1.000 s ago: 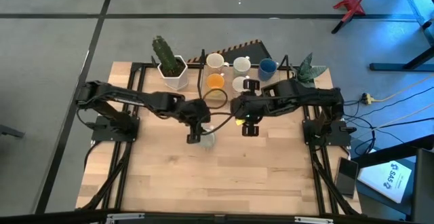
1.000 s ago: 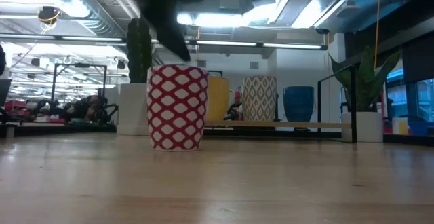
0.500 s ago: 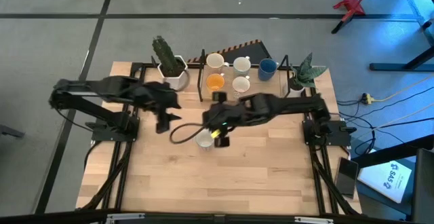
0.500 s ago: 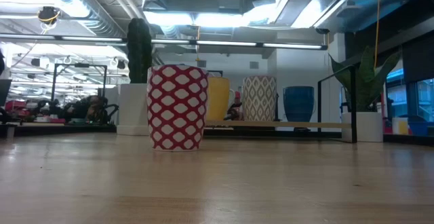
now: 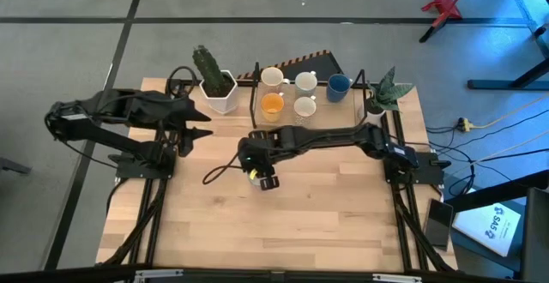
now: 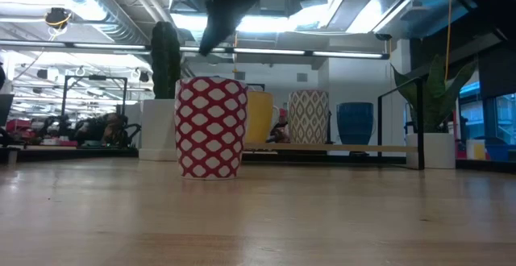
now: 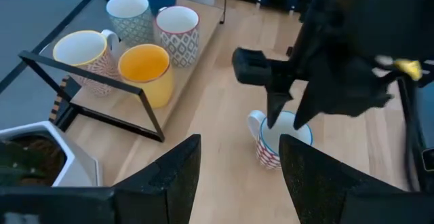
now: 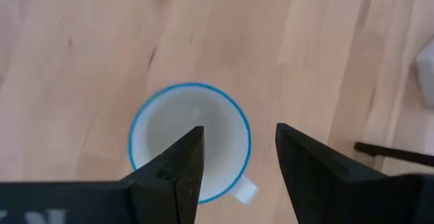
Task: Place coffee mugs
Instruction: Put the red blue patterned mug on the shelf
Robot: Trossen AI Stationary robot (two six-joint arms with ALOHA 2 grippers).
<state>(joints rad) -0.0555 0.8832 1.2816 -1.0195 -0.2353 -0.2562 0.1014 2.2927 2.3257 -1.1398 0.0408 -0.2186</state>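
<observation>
Right gripper point(image 8: 234, 163) open above red-patterned mug point(image 8: 190, 139).

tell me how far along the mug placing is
Done: five mugs, among them the orange mug and blue mug, sit on the rack at the table's back.
In hand: the right end effector hovers open above the red-patterned mug, which stands alone mid-table, ungrasped.
Left: gripping it and carrying it over. The left end effector waits open near the cactus pot.

grey floor point(image 5: 69, 26), bright ceiling lights point(image 6: 266, 20)
</observation>
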